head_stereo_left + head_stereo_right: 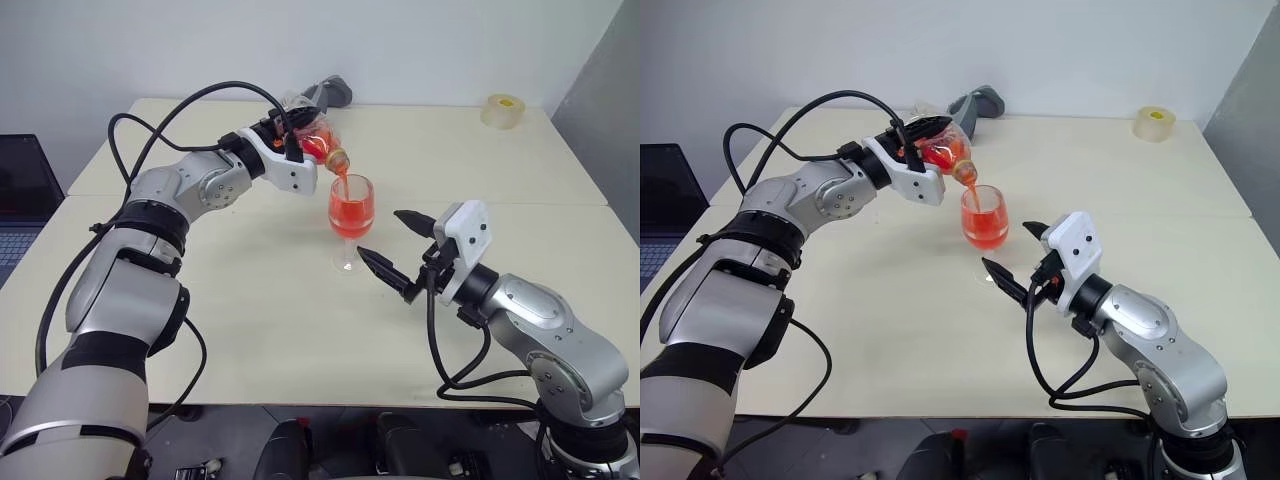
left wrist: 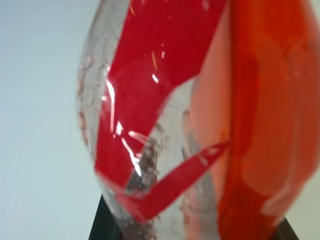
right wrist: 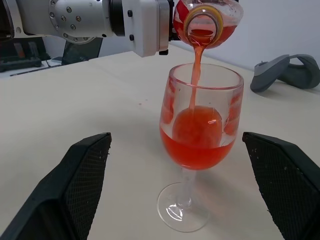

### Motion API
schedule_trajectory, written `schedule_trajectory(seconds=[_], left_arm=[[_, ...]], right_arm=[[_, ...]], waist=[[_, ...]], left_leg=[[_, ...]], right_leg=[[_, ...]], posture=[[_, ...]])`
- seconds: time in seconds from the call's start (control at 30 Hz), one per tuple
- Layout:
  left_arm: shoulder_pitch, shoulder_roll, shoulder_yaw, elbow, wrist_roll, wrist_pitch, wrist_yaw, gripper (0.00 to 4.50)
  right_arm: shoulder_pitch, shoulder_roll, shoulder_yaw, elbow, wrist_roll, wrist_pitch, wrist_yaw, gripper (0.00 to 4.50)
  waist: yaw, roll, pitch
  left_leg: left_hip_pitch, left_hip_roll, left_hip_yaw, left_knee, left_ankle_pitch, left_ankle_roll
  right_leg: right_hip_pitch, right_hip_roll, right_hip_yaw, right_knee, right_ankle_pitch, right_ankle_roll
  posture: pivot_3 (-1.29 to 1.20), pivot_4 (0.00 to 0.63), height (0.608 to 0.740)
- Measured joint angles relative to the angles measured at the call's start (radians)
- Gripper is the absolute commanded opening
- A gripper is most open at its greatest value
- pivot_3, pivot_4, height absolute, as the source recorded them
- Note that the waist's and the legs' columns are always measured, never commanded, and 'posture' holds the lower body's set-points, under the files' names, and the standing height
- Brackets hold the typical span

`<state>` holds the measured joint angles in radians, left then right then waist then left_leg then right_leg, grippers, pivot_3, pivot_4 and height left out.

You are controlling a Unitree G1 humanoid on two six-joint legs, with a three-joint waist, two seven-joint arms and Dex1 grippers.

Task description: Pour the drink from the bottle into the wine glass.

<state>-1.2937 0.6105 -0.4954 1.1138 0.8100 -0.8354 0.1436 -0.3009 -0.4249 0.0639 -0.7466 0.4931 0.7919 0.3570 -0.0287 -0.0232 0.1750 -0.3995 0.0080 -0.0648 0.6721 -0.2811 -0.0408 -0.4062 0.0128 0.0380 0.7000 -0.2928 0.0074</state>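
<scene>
left tool [image 1: 300, 135] pinching bottle [image 1: 322, 146] | right tool [image 1: 392, 247] spread | tape roll [image 1: 503, 110] far

surface: pale cream table [image 1: 250, 330], seam line across its middle | on it: wine glass [image 1: 351, 215] upright near centre, part full of red drink [image 3: 197, 137] | far edge: grey object [image 1: 330, 93], possibly a handheld device | far right corner: tape roll [image 1: 503, 110]

Bare table [image 1: 250, 310] all around the wine glass [image 1: 351, 212].

Left tool [image 1: 296, 140] clamped (arm raised); right tool [image 1: 392, 247] spread wide.
</scene>
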Motion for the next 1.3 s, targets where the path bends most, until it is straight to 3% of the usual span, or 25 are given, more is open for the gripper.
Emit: schedule_trajectory(seconds=[0.33,0.63,0.8,0.97,1.07,1.17,1.3], left_arm=[[0.012,-0.039,0.017,0.015,-0.074,-0.001,-0.087,1.06],[0.093,-0.089,0.136,-0.016,-0.285,0.051,-0.273,1.06],[0.135,-0.110,0.230,-0.097,-0.432,0.166,-0.395,1.06],[0.231,-0.191,0.451,-0.251,-0.738,0.498,-0.518,1.05],[0.369,-0.226,0.559,-0.378,-0.893,0.720,-0.558,1.04],[0.482,-0.248,0.592,-0.433,-0.951,0.869,-0.560,1.04],[0.520,-0.255,0.630,-0.446,-0.993,0.964,-0.547,1.04]], right_arm=[[0.000,0.000,0.000,0.000,0.000,-0.001,0.000,4.50],[0.000,0.000,0.003,0.000,0.000,-0.002,0.010,4.50],[0.005,-0.030,0.001,-0.015,0.010,-0.002,0.043,4.50],[0.016,-0.117,-0.002,-0.038,0.071,0.011,0.129,4.50],[0.017,-0.149,-0.003,-0.036,0.091,0.018,0.165,4.50],[0.005,-0.158,-0.003,-0.031,0.105,0.018,0.184,4.50],[-0.034,-0.159,0.001,-0.009,0.110,0.014,0.204,4.50]], waist=[[0.000,0.000,0.000],[-0.001,0.000,0.000],[-0.002,0.000,0.000],[-0.004,0.000,-0.001],[-0.011,0.001,-0.001],[-0.009,0.001,-0.001],[-0.001,0.000,-0.001]], left_leg=[[-0.001,0.000,0.000,0.003,0.000,0.000],[-0.001,0.000,0.000,0.004,0.000,0.000],[-0.001,0.000,-0.001,0.005,0.000,0.000],[-0.001,0.000,-0.003,0.006,0.000,0.000],[0.000,0.001,-0.004,0.006,0.000,0.000],[-0.001,0.001,-0.007,0.006,0.000,0.000],[-0.001,0.000,-0.007,0.007,0.000,0.000]], right_leg=[[0.000,0.000,0.000,0.001,0.000,0.000],[0.000,0.000,0.000,0.003,0.000,0.000],[0.000,0.000,0.000,0.003,0.000,0.000],[0.000,0.000,0.001,0.004,0.000,0.000],[0.000,0.000,0.002,0.005,-0.001,-0.001],[0.000,0.000,0.001,0.006,-0.001,-0.001],[0.000,0.000,0.001,0.006,-0.001,-0.001]], posture=[[0.00,0.150,0.740],[0.00,0.150,0.740],[0.00,0.150,0.740],[0.00,0.150,0.740],[0.00,0.150,0.740],[0.00,0.150,0.740],[0.00,0.150,0.740]])
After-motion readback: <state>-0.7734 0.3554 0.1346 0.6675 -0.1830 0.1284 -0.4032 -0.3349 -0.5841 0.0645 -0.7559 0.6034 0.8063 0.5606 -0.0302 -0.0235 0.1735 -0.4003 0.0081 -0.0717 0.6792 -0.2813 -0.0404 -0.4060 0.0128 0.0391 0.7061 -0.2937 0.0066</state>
